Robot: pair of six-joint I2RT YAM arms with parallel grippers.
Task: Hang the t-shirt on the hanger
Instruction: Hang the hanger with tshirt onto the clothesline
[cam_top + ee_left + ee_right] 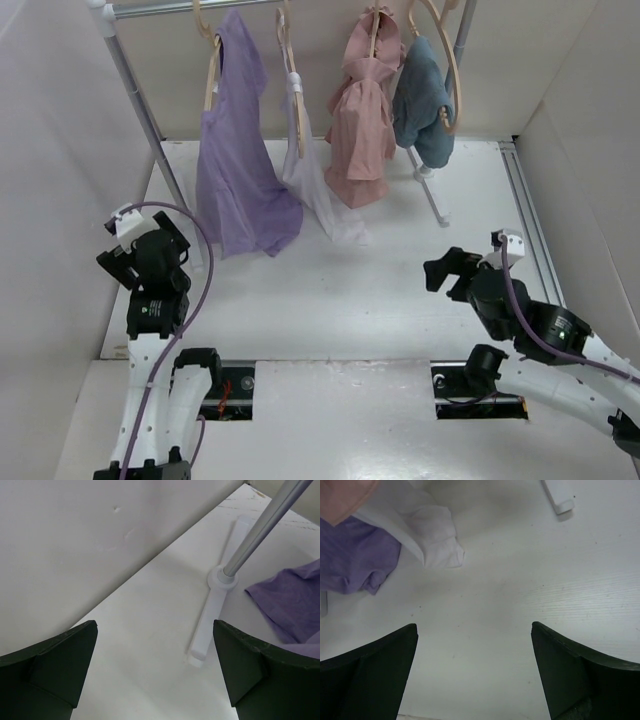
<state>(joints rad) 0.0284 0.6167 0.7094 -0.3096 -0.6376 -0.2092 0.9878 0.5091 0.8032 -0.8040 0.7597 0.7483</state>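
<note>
The lavender t-shirt (236,160) hangs on a pale wooden hanger (211,62) at the left of the rail, its hem resting on the table. Its hem also shows in the left wrist view (292,600) and the right wrist view (355,555). My left gripper (143,240) is open and empty, well above the table to the left of the shirt, near the rack's foot (212,612). My right gripper (448,268) is open and empty over the table at the right, apart from all garments.
A metal clothes rack (135,95) stands at the back. It also carries a white garment (312,175), a dusty pink garment (362,120) and a blue-grey garment (424,100) on like hangers. White walls close in left and right. The rack's right foot (432,195) lies on the table.
</note>
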